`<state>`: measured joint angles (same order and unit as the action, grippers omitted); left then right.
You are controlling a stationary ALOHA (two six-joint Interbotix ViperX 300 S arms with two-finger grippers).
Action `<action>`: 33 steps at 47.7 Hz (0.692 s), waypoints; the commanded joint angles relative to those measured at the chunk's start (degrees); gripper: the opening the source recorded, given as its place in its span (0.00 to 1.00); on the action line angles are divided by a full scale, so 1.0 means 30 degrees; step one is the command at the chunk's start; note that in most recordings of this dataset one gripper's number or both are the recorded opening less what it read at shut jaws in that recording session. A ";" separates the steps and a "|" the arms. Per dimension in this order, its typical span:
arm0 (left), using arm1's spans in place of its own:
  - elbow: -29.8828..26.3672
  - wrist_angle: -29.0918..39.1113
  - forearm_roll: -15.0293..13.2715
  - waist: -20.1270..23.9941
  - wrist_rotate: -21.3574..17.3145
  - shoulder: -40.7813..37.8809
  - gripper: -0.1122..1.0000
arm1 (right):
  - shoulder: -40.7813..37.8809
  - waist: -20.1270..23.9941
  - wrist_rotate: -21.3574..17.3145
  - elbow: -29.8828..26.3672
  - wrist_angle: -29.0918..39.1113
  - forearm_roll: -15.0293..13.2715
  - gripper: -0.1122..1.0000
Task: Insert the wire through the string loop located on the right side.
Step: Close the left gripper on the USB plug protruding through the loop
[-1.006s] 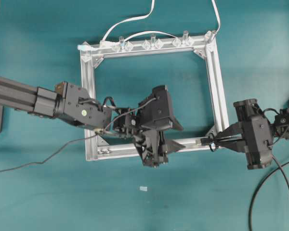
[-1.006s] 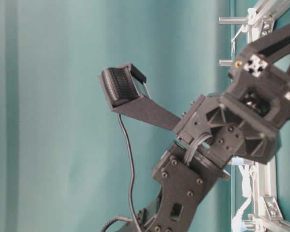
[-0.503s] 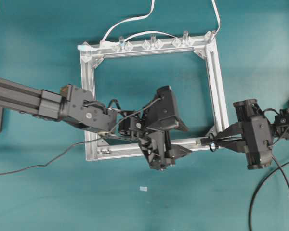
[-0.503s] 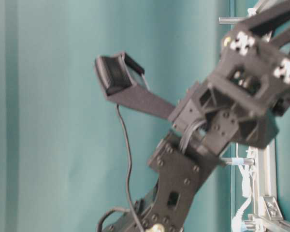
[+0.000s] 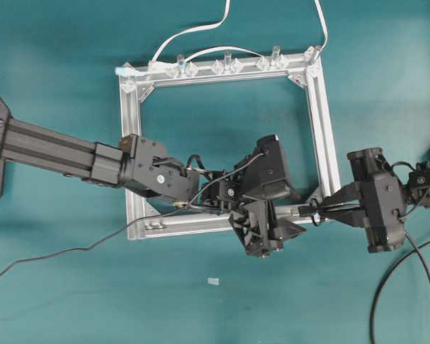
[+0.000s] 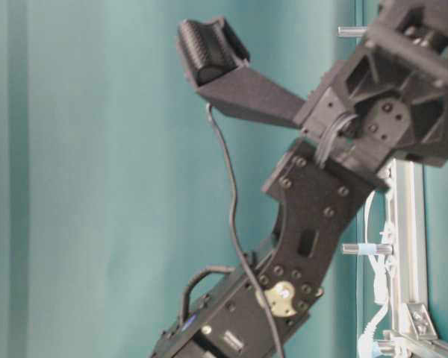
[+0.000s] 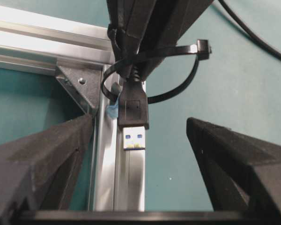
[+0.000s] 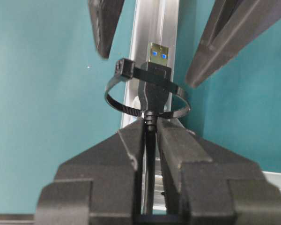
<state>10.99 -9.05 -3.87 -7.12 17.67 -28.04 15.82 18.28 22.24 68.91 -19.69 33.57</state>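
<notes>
black wire pinched in right gripper, plug through string loop

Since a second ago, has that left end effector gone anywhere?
Yes. In the overhead view the left end effector has slid rightward along the frame's bottom bar, closing on the plug that the right end effector holds at the frame's right corner.

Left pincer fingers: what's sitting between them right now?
In the left wrist view, the wire's plug tip, poking through the string loop, hangs between the open left pincer fingers, touching neither.
</notes>
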 commanded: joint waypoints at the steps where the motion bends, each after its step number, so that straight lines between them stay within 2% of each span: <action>1: -0.0645 -0.0117 0.0059 -0.0029 0.0205 0.0205 0.87 | 0.0117 -0.0029 0.0029 -0.0146 -0.0146 -0.0029 0.20; 16: -0.1201 -0.0117 0.0088 -0.0029 0.0176 -0.0352 0.87 | 0.0117 -0.0029 0.0029 -0.0117 -0.0146 -0.0029 0.20; 25: -0.1172 -0.0117 0.0088 0.0000 0.0146 -0.0117 0.83 | 0.0088 -0.0029 0.0029 -0.0117 -0.0146 -0.0029 0.20; 30: -0.1143 -0.0117 0.0088 0.0000 0.0146 0.0059 0.75 | 0.0117 -0.0029 0.0029 -0.0117 -0.0146 -0.0029 0.20; 33: -0.1113 -0.0117 0.0088 0.0029 0.0146 0.0088 0.67 | 0.0088 -0.0029 0.0000 -0.0117 -0.0146 -0.0029 0.20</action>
<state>8.70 -9.05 -3.78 -6.86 17.75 -30.23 15.82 18.28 22.24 68.91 -19.69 33.57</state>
